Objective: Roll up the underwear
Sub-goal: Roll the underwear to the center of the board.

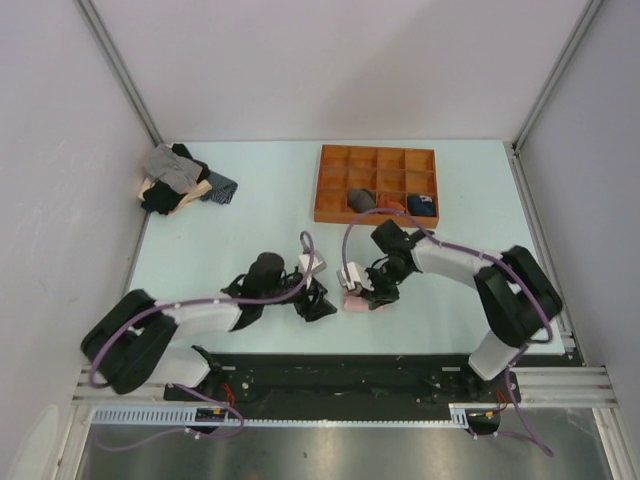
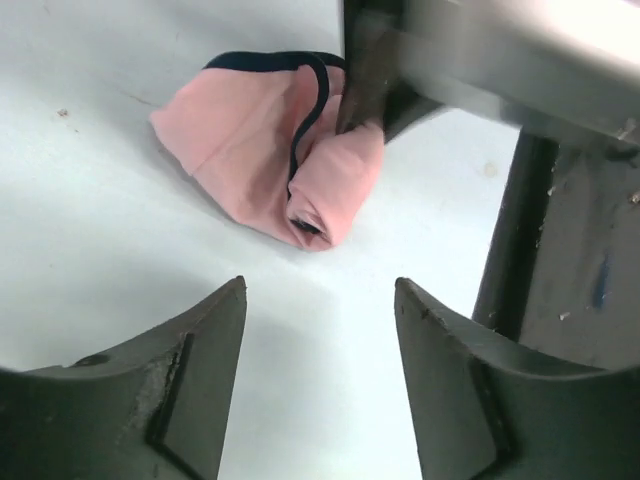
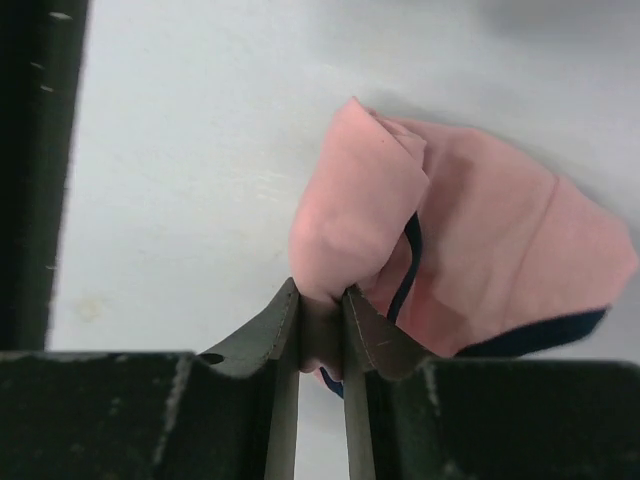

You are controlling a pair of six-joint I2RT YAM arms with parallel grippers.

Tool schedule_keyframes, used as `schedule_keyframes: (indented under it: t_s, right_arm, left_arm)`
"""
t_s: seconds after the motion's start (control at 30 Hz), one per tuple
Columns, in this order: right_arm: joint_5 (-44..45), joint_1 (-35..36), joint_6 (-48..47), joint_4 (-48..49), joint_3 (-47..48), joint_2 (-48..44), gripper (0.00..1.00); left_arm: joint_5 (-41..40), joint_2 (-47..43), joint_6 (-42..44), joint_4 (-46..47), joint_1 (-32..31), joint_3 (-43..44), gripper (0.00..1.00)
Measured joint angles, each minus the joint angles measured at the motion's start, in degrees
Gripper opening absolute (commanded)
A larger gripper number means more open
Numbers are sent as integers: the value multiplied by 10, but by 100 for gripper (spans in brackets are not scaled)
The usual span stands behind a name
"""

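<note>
One underwear (image 2: 270, 150) lies on the pale surface (image 1: 260, 220), partly rolled. The right jaws are nearly closed and pinch a fold of its pink fabric at the rolled end. From their tips the roll's long axis runs straight ahead, and the flatter, navy-edged part spreads off to their right. The left jaws stand wide apart and hold nothing. The underwear sits just ahead of them without touching, between the two sets of jaws. The roll's open end points back towards the left jaws, and its loose flat part fans out to their left.

Beyond the right jaws is one orange divided tray (image 1: 378, 186). It holds three rolled bundles, one each: dark grey (image 1: 361, 200), orange (image 1: 392, 207) and navy (image 1: 421, 205). Well away from the left jaws, at the far left, lies one pile of garments (image 1: 178, 180), too tangled to count.
</note>
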Motion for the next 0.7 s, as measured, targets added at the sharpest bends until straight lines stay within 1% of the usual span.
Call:
schedule_keyframes:
  t_s: [0.07,0.17,0.23,0.3,0.4,0.53,0.63,0.7]
  right_arm:
    - [-30,-7,10,-59,52,50,21]
    - [-76,-18,17,-146,126,124,21]
    - [-110,-32,14,-203,168,174,22]
    - [-138,-44,4,-247,196,213,22]
    - [-174,-66,-16,-300,212,249,22]
    - [-183,-74,-29,-351,210,266,22]
    - [-183,-77,-35,-375,210,268,22]
    - [-183,-77,-37,-383,210,271,23]
  left_arm:
    - [-47,-47,30,23,-33,-40,72]
    - [-116,-107,90,35,-129,-73,73]
    - [-160,-123,131,34,-183,-73,73]
    - [-197,-122,164,28,-209,-69,73]
    - [-243,-87,207,4,-234,-45,73]
    - [-288,8,264,-39,-259,25,72]
    - [-312,65,298,-65,-273,69,70]
    - [-324,87,313,-74,-277,86,65]
